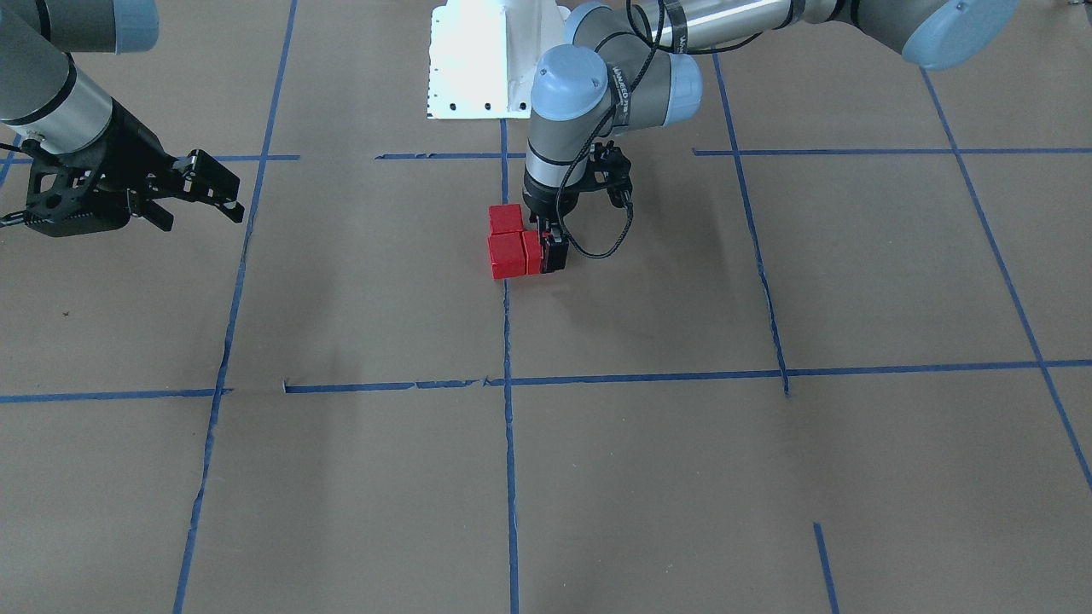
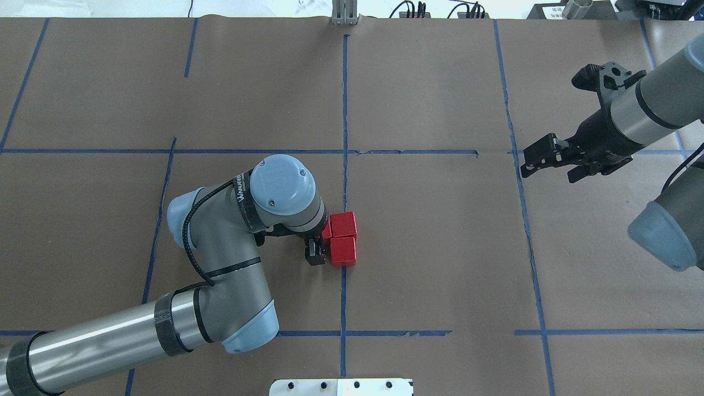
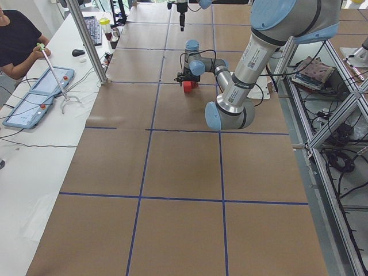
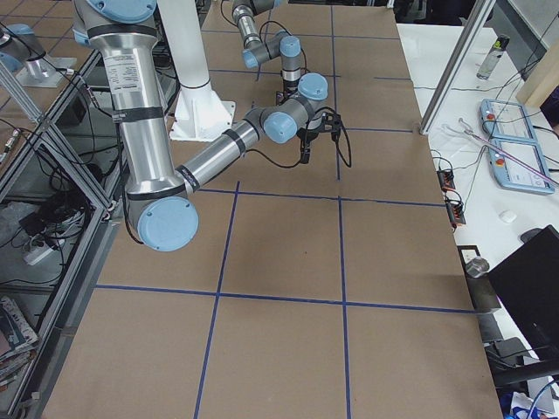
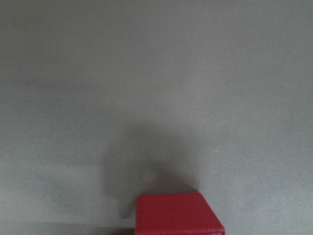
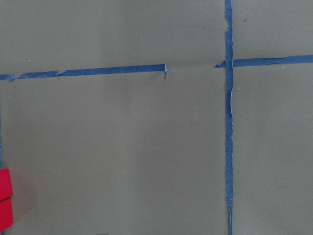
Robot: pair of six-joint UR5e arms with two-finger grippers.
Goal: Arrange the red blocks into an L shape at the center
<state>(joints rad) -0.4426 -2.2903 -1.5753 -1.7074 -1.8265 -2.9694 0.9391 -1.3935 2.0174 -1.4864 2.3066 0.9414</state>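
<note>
We judge placing step near done: three small matte red cubes (image 1: 507, 254) at centre of flat brown paper ground (image 1: 648, 290), on straight blue tape line (image 1: 508, 341). Two in row, third touching beside, making L. Next: free cube, lift straight up, no nudging. Pose: left gripper (image 1: 550, 249) vertical at third cube, whether clamped we cannot tell. Well apart, right gripper (image 1: 200, 200) hovers, fingers wide.

Three touching red blocks (image 1: 507, 253) at center (image 1: 507, 333)
</note>
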